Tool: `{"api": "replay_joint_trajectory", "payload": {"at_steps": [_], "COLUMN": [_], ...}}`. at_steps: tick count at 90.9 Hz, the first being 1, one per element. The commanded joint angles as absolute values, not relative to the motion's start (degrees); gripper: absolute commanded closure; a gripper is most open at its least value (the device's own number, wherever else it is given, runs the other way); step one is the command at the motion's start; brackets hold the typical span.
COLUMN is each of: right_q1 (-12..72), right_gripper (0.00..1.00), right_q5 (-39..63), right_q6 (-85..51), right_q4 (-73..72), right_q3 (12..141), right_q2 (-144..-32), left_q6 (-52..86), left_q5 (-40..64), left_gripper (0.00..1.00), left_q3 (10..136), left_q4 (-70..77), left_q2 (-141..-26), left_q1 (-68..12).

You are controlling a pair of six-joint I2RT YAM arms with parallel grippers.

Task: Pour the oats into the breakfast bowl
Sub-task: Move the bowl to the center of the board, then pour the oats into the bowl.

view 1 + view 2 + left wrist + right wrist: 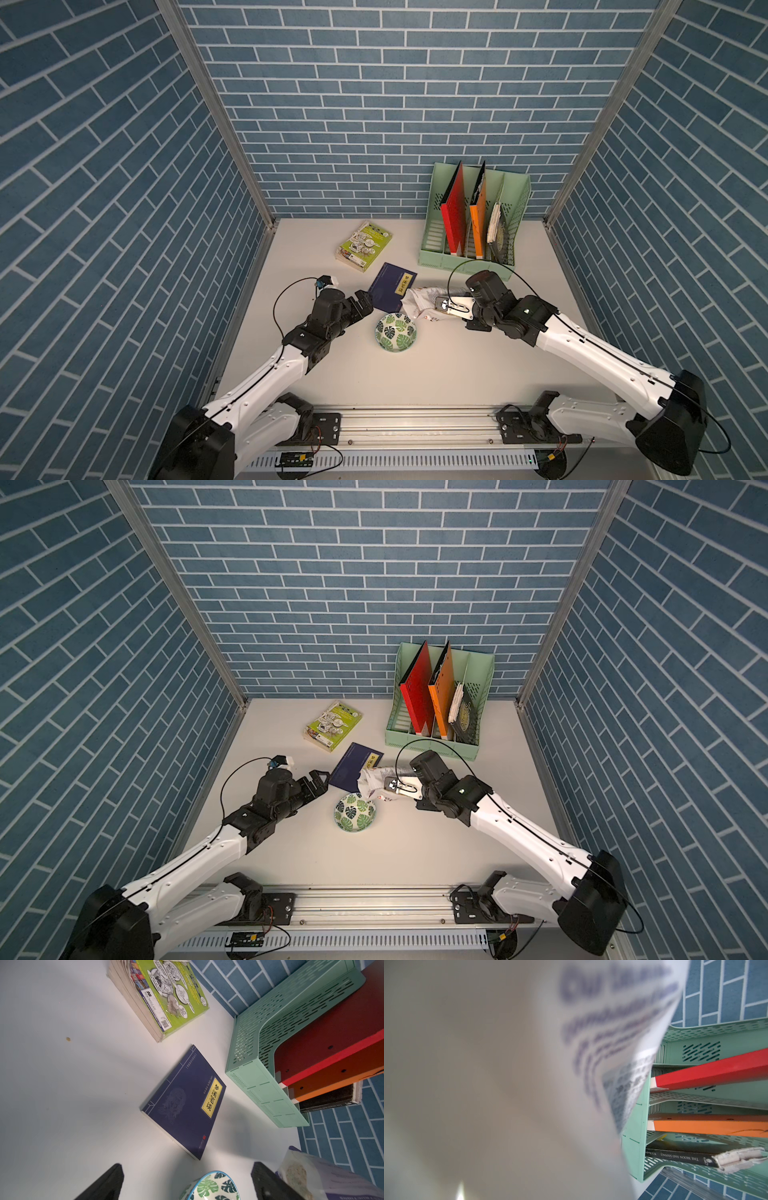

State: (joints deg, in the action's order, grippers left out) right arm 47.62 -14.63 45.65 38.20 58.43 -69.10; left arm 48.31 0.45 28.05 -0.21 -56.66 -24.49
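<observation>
the oats pouch (508, 1064) fills the right wrist view, blurred, its print unreadable; the fingertips of the right gripper (432, 308) are hidden there. that gripper clamps the pouch just beside the breakfast bowl (396, 332). the left gripper (365, 302) hangs nearby, jaws wide apart.

The breakfast bowl (390, 332) is white with dark and light green leaves; the oats pouch (417, 302) is white with dark blue print.

Pouch (414, 301) beside bowl (396, 338) — book (390, 289) behind.
</observation>
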Motion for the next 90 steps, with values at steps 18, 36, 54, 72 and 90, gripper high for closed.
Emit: {"api": "replay_joint_trajectory", "payload": {"at_steps": [18,36,54,72,90], "right_q1": [52.9,55.8,59.1,61.4,62.9], "right_gripper": [1.00,1.00,1.00,1.00,1.00], "right_q5": [-29.9,-36.0,-43.6,-49.2,-52.4], "right_q6": [50.3,53.2,56.6,60.3,61.1], "right_q4": [43.1,43.0,42.1,39.7,39.0], "right_q3": [66.8,69.1,70.0,70.1,70.9], "right_q2": [-74.6,-77.9,-80.3,-81.6,-82.9], "left_q6": [42.8,42.8,42.8,42.8,42.9], "left_q5": [-3.3,-3.2,-3.0,-2.9,-2.6], "left_gripper": [0.00,0.00,0.00,0.00,0.01], "left_q3": [30.6,30.7,30.7,30.9,31.2], "left_q4": [-4.1,-2.9,-2.6,-2.8,-3.0], "left_q2": [-54.7,-55.4,-56.2,-56.3,-56.5], "left_q1": [-20.2,-20.1,-20.1,-20.1,-20.1]}}
